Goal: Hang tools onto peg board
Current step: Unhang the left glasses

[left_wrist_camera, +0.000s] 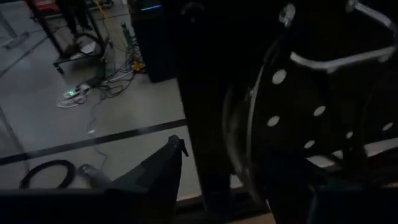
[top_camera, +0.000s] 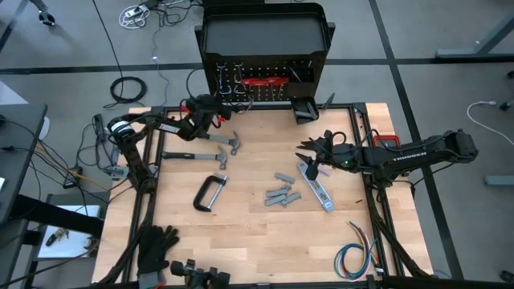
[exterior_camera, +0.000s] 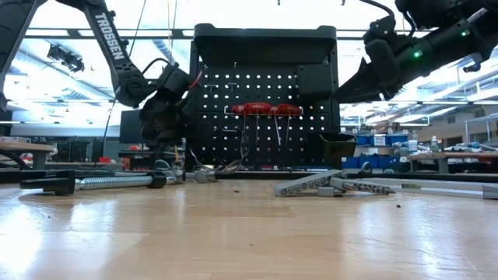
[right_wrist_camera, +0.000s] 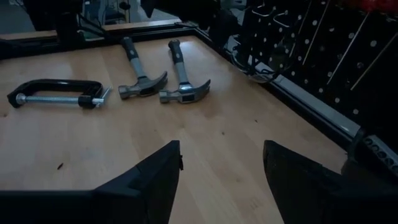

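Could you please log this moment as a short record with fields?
peg board: upright at the table's far edge, red-handled tools hanging on it
left tool: open, at the board's left end, holding nothing
right tool: open, above the table's right side, empty
hammers: two lying side by side on the table
C-clamp: flat on the table

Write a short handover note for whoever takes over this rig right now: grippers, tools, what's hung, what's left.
Left gripper: open, empty, at the upright black perforated peg board's left end.
Right gripper: open, empty, above the table's right side.
Done: three red-handled tools hang on the board.
Left on the wooden table: two black-handled steel hammers, black C-clamp, grey metal pieces, silver flat bar.
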### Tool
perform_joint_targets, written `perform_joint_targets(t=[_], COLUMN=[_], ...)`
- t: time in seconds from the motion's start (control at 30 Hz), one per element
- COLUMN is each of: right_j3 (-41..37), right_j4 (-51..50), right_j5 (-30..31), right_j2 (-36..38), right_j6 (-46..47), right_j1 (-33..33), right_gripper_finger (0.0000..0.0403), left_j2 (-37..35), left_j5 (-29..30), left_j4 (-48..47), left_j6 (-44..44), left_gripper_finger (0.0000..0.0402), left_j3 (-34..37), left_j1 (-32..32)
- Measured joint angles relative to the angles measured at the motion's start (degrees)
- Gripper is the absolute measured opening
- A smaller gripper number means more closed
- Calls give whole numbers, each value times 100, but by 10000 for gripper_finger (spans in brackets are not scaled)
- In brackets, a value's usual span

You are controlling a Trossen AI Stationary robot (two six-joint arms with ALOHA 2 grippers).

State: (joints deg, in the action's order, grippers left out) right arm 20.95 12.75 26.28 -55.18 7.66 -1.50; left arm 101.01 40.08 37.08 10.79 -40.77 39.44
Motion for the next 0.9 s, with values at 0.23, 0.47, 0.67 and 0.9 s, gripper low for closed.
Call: perform_joint_targets(t=[0.23, 0.47, 0.67, 0.9], right_j3=[0, 0, 0, 0], right_j4=[18, 27, 27, 27], right_j5=[2, 4, 2, -9], right_j2=[0, 0, 0, 0], right_j6=[-6, -9, -9, 27], right_j1=[0, 0, -2, -2], right_gripper_finger=[233, 230, 231, 229], left_j2=[0, -1, -4, -2], left_j5=[-127, -99, -61, 457], left_j4=[6, -22, -35, -52], left_j6=[-8, -152, -140, -109], left_gripper_finger=[139, 17, 7, 3], left_j3=[-88, -90, -90, -90], left_j1=[61, 62, 28, -153])
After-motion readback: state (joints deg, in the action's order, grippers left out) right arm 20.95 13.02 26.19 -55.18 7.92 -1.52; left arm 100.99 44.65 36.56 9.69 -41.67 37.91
